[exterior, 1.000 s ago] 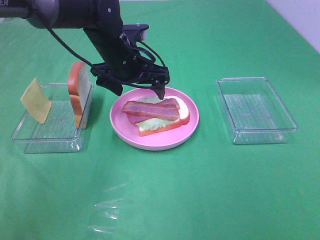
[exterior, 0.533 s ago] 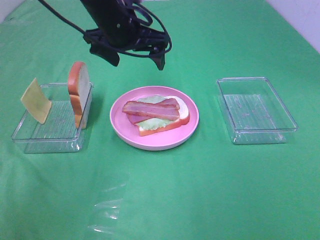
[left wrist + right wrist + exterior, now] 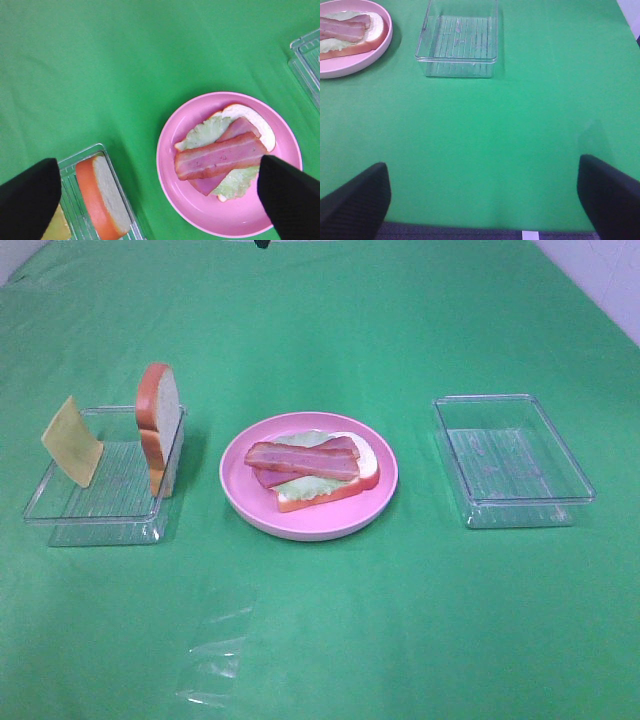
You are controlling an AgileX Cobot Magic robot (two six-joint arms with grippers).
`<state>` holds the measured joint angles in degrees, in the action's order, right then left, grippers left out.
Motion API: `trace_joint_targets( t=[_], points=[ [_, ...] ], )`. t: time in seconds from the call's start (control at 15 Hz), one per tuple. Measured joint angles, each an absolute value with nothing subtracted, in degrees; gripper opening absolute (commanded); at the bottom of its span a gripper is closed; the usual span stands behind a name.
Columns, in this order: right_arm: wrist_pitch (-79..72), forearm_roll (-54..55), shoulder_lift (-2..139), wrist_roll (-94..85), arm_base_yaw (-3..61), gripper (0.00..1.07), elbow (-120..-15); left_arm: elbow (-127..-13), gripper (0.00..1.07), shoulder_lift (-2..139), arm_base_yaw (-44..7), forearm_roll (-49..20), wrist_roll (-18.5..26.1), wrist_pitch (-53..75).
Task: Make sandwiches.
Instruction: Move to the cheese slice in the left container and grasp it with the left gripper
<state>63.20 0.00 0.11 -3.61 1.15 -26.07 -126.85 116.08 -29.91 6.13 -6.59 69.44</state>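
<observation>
Two bacon strips (image 3: 302, 458) on plate (image 3: 300, 531), well below spread left tool (image 3: 160, 200)

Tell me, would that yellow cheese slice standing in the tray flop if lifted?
Probably not: the cheese slice stands tilted on edge in the clear tray, flat and unbent, so it is likely stiff. It looks thin, so probably light. Propped like that, a nudge might tip it.

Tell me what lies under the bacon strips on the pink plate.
A pale green lettuce leaf pokes out beneath the bacon strips, lying on a bread slice on the pink plate. The bacon hides their middle parts.
</observation>
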Motion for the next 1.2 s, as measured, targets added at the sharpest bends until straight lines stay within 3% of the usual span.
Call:
trace_joint_targets(
  t=[0.27, 0.4, 0.6, 0.93, 1.0, 1.2],
  points=[
    [63.2, 0.0, 0.1, -3.6, 1.1, 0.97, -26.1, -122.4, 1.01, 112.6, -26.0, 5.9, -6.5, 69.5],
    [63.2, 0.0, 0.1, -3.6, 1.1, 0.97, -26.1, -111.6, 1.01, 109.4, -19.7, 4.7, -6.5, 69.4],
    [63.2, 0.0, 0.1, -3.6, 1.1, 0.97, -26.1, -104.3, 1.01, 107.8, -13.8, 3.8, -6.5, 69.7],
    [63.2, 0.0, 0.1, -3.6, 1.1, 0.97, -26.1, -99.8, 1.01, 106.5, -3.7, 1.1, -6.3, 69.7],
    [63.2, 0.0, 0.1, -3.6, 1.1, 0.97, -26.1, -99.8, 1.01, 106.5, 0.1, -3.2, -4.9, 69.7],
    [63.2, 0.0, 0.1, -3.6, 1.1, 0.97, -26.1, -99.8, 1.01, 106.5, 1.2, -8.9, -2.2, 69.7]
  ],
)
